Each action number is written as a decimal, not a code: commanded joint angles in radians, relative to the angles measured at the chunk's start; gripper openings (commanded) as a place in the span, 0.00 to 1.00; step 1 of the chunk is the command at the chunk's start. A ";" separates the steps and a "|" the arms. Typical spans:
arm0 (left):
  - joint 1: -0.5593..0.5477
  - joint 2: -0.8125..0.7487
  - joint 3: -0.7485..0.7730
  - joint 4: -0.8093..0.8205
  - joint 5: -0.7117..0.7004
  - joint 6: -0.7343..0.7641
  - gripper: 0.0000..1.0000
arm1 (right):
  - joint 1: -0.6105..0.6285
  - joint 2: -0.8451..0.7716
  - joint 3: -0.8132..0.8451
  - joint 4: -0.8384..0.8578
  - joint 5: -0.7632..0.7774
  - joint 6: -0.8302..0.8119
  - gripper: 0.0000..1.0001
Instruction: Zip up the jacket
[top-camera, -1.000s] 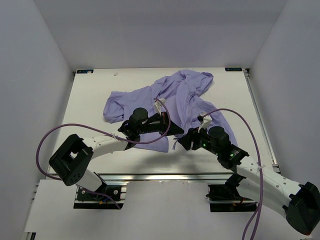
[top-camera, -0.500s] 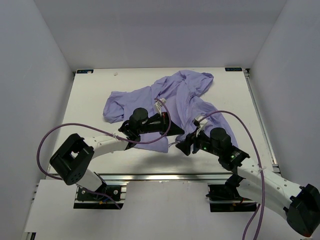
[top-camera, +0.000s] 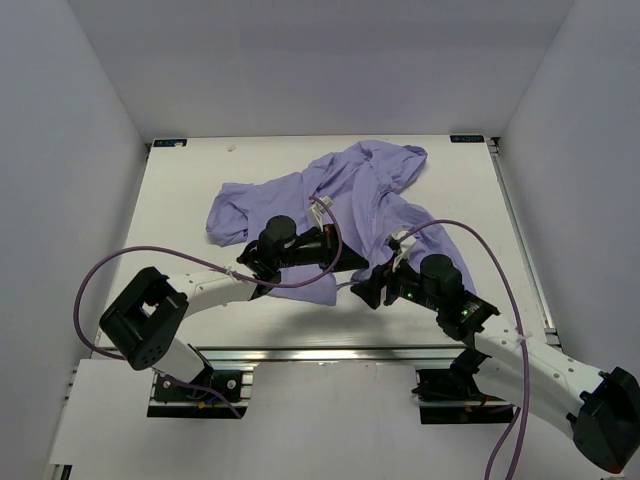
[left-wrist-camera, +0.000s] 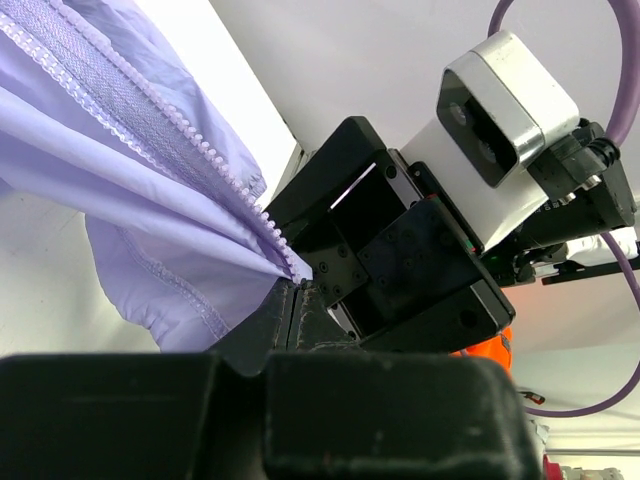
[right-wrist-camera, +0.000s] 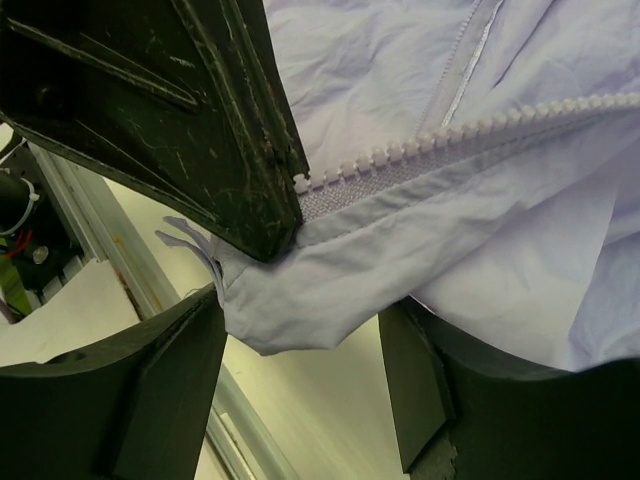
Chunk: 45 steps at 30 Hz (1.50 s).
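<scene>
The lavender jacket (top-camera: 350, 190) lies crumpled across the middle and back of the table. My left gripper (top-camera: 358, 263) is shut on the jacket's near hem, at the end of the zipper teeth (left-wrist-camera: 190, 150); its tips (left-wrist-camera: 293, 290) pinch the fabric (left-wrist-camera: 120, 170). My right gripper (top-camera: 363, 293) is open just in front of it. In the right wrist view its fingers (right-wrist-camera: 170, 390) stand either side of a hanging corner of the jacket (right-wrist-camera: 300, 290), below the left gripper's fingers (right-wrist-camera: 200, 120) and the zipper teeth (right-wrist-camera: 450, 135).
The white table (top-camera: 180, 200) is boxed in by pale walls on three sides. An aluminium rail (top-camera: 330, 353) runs along the near edge. Purple cables (top-camera: 100, 270) loop over both arms. The right gripper's body (left-wrist-camera: 400, 260) fills the left wrist view close by.
My right gripper has shifted slightly toward the near edge and closer under the left gripper's tips. The left arm has held still with the hem.
</scene>
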 joint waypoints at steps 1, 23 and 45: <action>-0.006 -0.016 -0.004 -0.001 -0.006 0.012 0.00 | 0.002 -0.034 0.051 -0.026 -0.005 0.028 0.66; -0.006 -0.035 -0.013 -0.008 -0.015 0.037 0.00 | 0.000 -0.165 0.041 -0.036 0.139 0.178 0.63; -0.007 -0.027 0.005 -0.031 -0.023 0.044 0.00 | 0.017 -0.011 -0.002 -0.094 0.031 0.105 0.62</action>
